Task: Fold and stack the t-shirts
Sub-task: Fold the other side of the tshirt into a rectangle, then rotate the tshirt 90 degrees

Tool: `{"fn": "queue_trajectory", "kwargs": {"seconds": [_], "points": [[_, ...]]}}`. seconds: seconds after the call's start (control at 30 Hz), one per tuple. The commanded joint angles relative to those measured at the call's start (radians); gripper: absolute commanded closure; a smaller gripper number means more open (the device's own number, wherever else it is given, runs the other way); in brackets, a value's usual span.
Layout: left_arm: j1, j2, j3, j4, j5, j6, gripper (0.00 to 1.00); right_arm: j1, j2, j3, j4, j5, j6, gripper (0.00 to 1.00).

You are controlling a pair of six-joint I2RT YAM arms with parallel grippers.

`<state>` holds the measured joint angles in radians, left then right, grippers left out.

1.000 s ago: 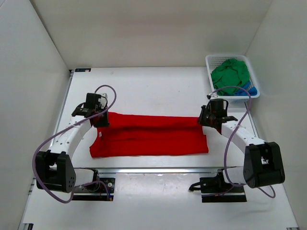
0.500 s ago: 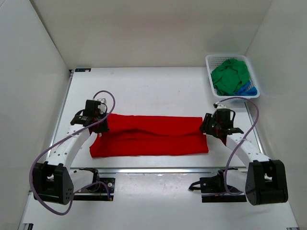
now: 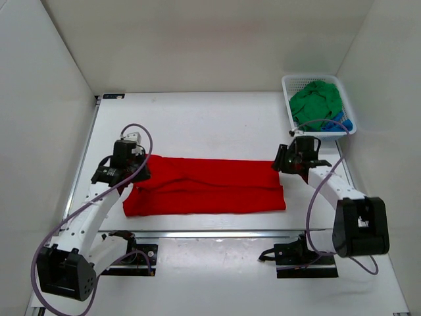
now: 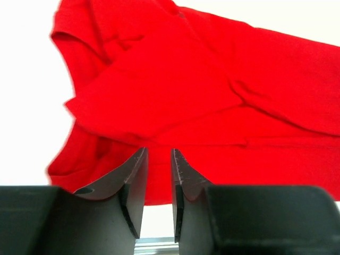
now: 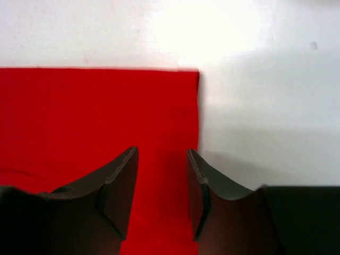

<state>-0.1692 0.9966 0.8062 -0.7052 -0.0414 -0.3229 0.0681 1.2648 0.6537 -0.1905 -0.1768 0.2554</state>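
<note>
A bright red t-shirt (image 3: 210, 187) lies flat on the table as a long folded strip. My left gripper (image 3: 138, 174) hovers over its left end, where the sleeves bunch. In the left wrist view the left gripper (image 4: 158, 153) is open by a narrow gap with nothing in it, the red t-shirt (image 4: 212, 95) beyond. My right gripper (image 3: 280, 164) is over the strip's far right corner. The right wrist view shows the right gripper (image 5: 162, 151) open and empty above the red t-shirt's (image 5: 95, 111) straight right edge. A green t-shirt (image 3: 316, 102) and a blue one (image 3: 343, 123) lie crumpled in the basket.
The white lattice basket (image 3: 287, 99) stands at the table's back right corner, close behind the right arm. White walls enclose the table on three sides. A metal rail (image 3: 210, 232) runs across the table, between the red t-shirt and the arm bases.
Both grippers have gone from shut on the red t-shirt's ends to open, and the cloth now lies loose. The left gripper has drifted slightly left and nearer.
</note>
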Motion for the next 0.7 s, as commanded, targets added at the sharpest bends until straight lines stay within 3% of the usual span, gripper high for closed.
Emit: {"fn": "queue_trajectory", "kwargs": {"seconds": [0.0,0.03,0.1,0.13,0.4,0.47,0.67], "points": [[-0.102,0.002,-0.048,0.038,-0.033,-0.094,0.65,0.033,0.097,0.110,0.063,-0.029,-0.067,0.66],[-0.121,0.005,-0.059,0.074,-0.052,-0.113,0.64,0.047,0.138,0.125,0.059,-0.021,-0.062,0.69],[-0.179,0.028,-0.116,0.134,-0.078,-0.186,0.65,0.064,0.192,0.173,0.057,-0.001,-0.079,0.97],[-0.179,0.052,-0.137,0.177,-0.069,-0.203,0.66,0.076,0.212,0.187,0.056,0.010,-0.079,1.00],[-0.245,0.388,-0.061,0.247,-0.164,-0.216,0.68,0.061,0.358,0.221,0.016,-0.021,-0.006,1.00],[-0.260,0.508,0.028,0.233,-0.248,-0.177,0.67,0.058,0.393,0.239,-0.033,0.014,0.013,1.00],[-0.196,0.834,0.357,0.193,-0.221,-0.093,0.67,0.084,0.389,0.169,-0.109,0.046,0.111,1.00]]}}
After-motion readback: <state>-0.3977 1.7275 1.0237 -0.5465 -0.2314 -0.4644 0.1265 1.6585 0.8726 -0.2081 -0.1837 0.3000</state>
